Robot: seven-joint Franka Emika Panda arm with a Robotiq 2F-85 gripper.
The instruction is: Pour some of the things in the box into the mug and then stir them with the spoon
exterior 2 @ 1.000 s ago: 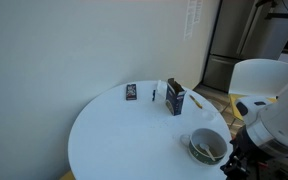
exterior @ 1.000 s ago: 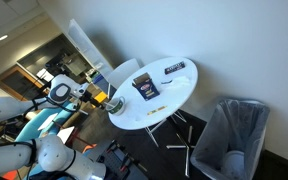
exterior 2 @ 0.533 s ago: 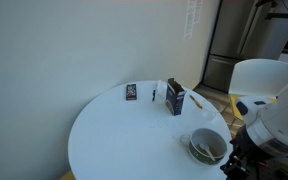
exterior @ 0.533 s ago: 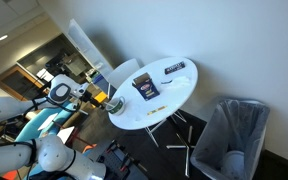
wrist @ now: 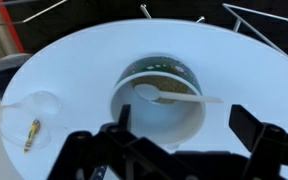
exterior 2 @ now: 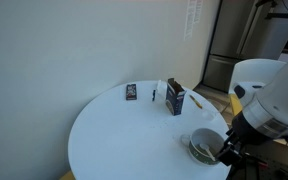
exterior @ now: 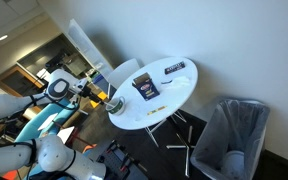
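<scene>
The mug (wrist: 156,126) is a dark green round cup with a tan fill, standing near the edge of the round white table (wrist: 234,60). A white spoon (wrist: 170,96) lies across its inside. My gripper (wrist: 184,132) is open and above the mug's near side, its fingers spread wider than the mug. In both exterior views the gripper (exterior 2: 228,152) (exterior: 103,98) is right at the mug (exterior 2: 208,134) (exterior: 115,104). The box (exterior 2: 175,98) (exterior: 146,88) stands upright mid-table, well apart from the gripper.
A longer flat dark item (exterior 2: 131,92) (exterior: 174,68) lies toward the table's far side. A clear wrapper with a yellow stick (wrist: 26,118) lies beside the mug. A white chair (exterior 2: 262,76) and a grey mesh bin (exterior: 232,132) stand by the table.
My arm has moved up a little, so the gripper now sits higher. The mug, spoon and box have not moved.
</scene>
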